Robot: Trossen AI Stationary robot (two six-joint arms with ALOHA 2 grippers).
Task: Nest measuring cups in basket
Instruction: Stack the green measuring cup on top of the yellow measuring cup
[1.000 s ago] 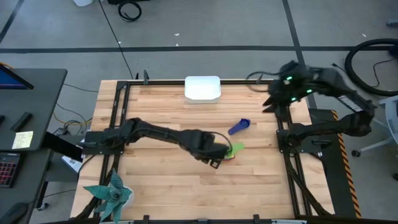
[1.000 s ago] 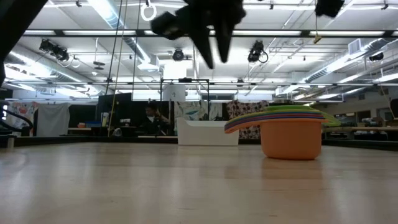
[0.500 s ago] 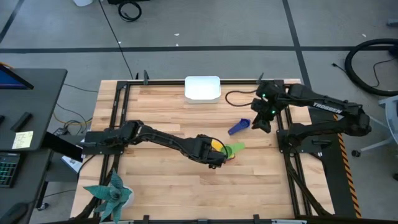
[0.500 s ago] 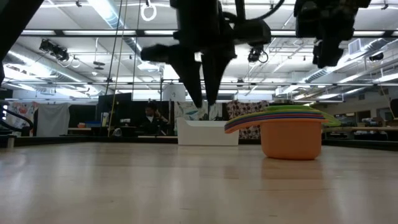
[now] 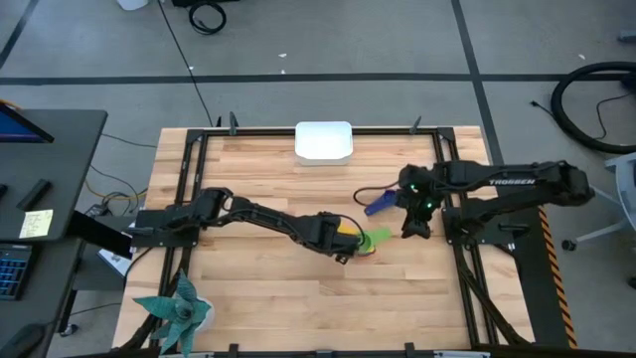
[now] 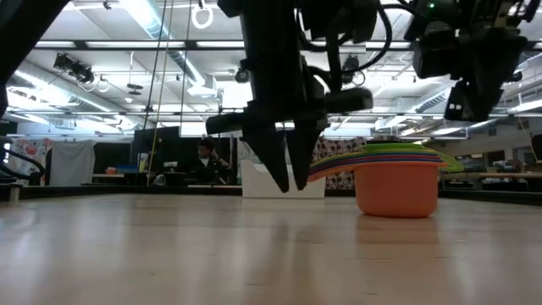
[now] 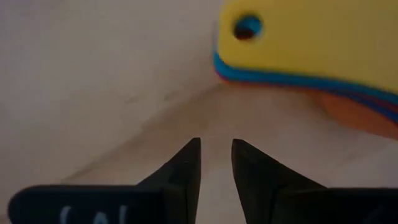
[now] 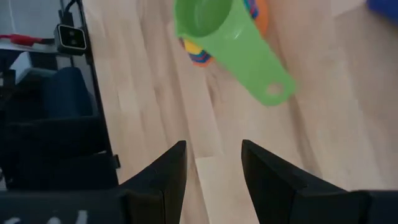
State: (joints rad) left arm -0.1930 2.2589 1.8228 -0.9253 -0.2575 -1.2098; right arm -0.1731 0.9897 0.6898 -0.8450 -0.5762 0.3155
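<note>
The stack of nested plastic measuring cups (image 5: 360, 240), orange at the bottom and green on top, sits right of centre on the wooden counter (image 5: 258, 298). The dark blue plastic cup (image 5: 382, 203) lies loose just above it, and the white plastic basket (image 5: 324, 141) waits at the top edge. The left tool (image 7: 214, 155) hovers by the stack's handles, released with only a narrow gap, likely to grip them. The right tool (image 8: 211, 163), released and empty, hangs right of the stack.

teal plant (image 5: 179, 308) at table (image 5: 258, 288) corner; desk (image 5: 50, 169) w/ keyboard beside.

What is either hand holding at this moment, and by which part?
Nothing is held. The left hand has its fingers apart and empty beside the stacked cups; the right hand is open and empty above the table, short of the green cup.
</note>
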